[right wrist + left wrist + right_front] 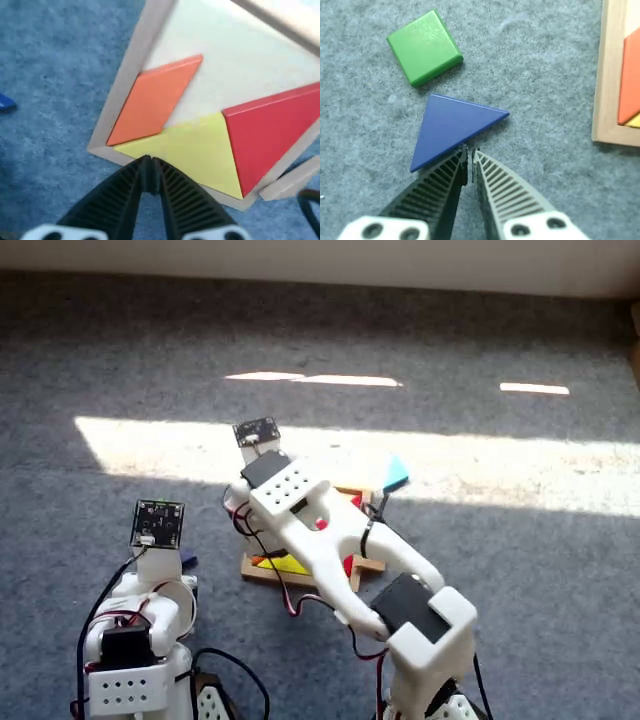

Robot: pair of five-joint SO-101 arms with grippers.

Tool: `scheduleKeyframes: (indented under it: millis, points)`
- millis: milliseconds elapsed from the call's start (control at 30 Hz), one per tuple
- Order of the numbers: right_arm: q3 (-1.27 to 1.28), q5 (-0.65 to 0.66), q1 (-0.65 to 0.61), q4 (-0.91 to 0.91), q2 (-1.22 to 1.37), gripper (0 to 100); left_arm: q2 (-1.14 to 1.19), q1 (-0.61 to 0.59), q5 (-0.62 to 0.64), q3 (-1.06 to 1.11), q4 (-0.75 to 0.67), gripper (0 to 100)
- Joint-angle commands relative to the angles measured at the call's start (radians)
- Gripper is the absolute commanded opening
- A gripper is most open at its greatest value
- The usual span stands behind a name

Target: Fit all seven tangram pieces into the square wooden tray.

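left gripper: is hanging shut, holding nothing, tips touching the long edge of the flat dark blue triangle piece.
right gripper: is hanging shut and empty over the edge of the square wooden tray.
blue triangle: is lying on the grey fuzzy carpet, near a flat green square piece, apart from the tray.
handling: is looking light, hard and slippery; pinching long edge against far point is probably best.

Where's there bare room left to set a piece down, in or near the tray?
Inside the tray, bare floor lies between the orange parallelogram, the red triangle and the far rim. Carpet is free between the blue triangle and the tray's rim. Crowded: around the yellow triangle.
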Motion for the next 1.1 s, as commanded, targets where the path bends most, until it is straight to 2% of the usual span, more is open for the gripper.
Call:
scheduleKeyframes:
  millis: [0,133,233,533,667,933,1067]
  points:
    - [-0.007,0.012,0.081,0.045,-0.177,0.5,-0.041,-0.013,-0.006,0.019,0.008,4]
    - [-0.005,0.012,0.168,0.041,-0.249,0.5,-0.041,-0.013,-0.006,0.019,0.008,4]
    - [0.008,0.012,0.177,-0.018,-0.246,0.5,-0.041,-0.013,-0.006,0.019,0.008,4]
    - [0.375,0.011,0.094,-0.662,-0.249,0.5,-0.041,-0.013,-0.006,0.019,0.008,4]
    - [0.463,0.011,0.101,-0.849,-0.248,0.5,-0.041,-0.013,-0.006,0.019,0.008,4]
    - [0.538,0.012,0.091,-0.897,-0.248,0.5,-0.041,-0.013,-0.006,0.019,0.008,4]
    - [0.598,0.012,0.048,-0.897,-0.248,0.5,-0.041,-0.013,-0.006,0.019,0.008,4]
